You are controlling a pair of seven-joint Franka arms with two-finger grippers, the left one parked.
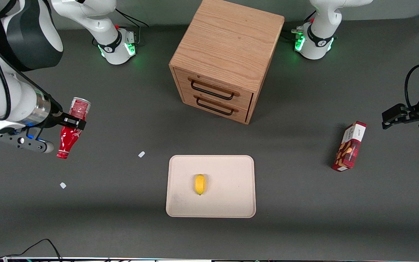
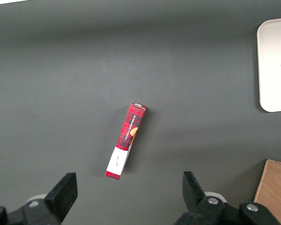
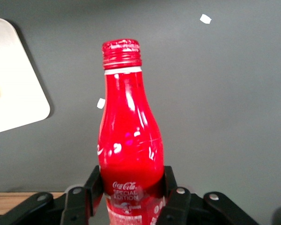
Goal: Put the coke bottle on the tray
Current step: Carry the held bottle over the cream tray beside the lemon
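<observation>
My right gripper (image 1: 72, 123) is shut on the coke bottle (image 1: 72, 127) and holds it above the table at the working arm's end. The bottle hangs with its red cap pointing down toward the table and its silvery base up. In the right wrist view the black fingers (image 3: 94, 180) press both sides of the red bottle (image 3: 129, 145) low on its body, near the white lettering. The cream tray (image 1: 231, 171) lies flat on the table, nearer the front camera than the cabinet, well apart from the bottle. A corner of the tray (image 3: 14, 93) shows in the wrist view.
A yellow lemon-like fruit (image 1: 199, 184) lies on the tray. The wooden drawer cabinet (image 1: 224, 58) stands farther from the camera than the tray. A red snack box (image 1: 349, 146) lies toward the parked arm's end. Two small white scraps (image 1: 141, 154) (image 1: 63, 185) lie on the table.
</observation>
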